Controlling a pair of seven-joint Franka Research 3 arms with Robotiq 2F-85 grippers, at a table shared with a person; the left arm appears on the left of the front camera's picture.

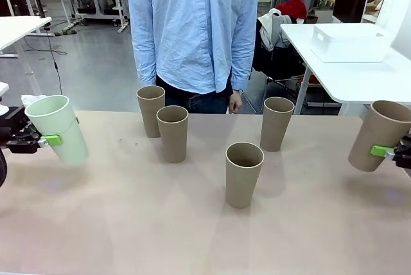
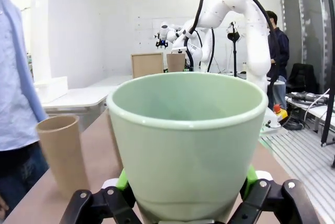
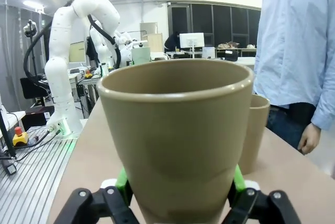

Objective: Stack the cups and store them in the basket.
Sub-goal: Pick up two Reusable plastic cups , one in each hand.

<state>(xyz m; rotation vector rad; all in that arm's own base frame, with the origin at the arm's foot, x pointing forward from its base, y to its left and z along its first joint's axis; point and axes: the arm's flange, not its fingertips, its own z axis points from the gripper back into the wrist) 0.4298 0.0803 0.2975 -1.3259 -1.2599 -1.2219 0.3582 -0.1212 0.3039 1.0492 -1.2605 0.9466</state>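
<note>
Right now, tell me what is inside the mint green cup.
Nothing shows inside the mint green cup: its upper inner wall is bare. Its near wall hides the bottom.

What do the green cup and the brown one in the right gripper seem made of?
Mint green cup: probably hard plastic or melamine; smooth, faint sheen, thick rounded rim. Held tan cup: likely the same moulded material, matte, cardboard-coloured; thick rim, no paper seam visible.
</note>
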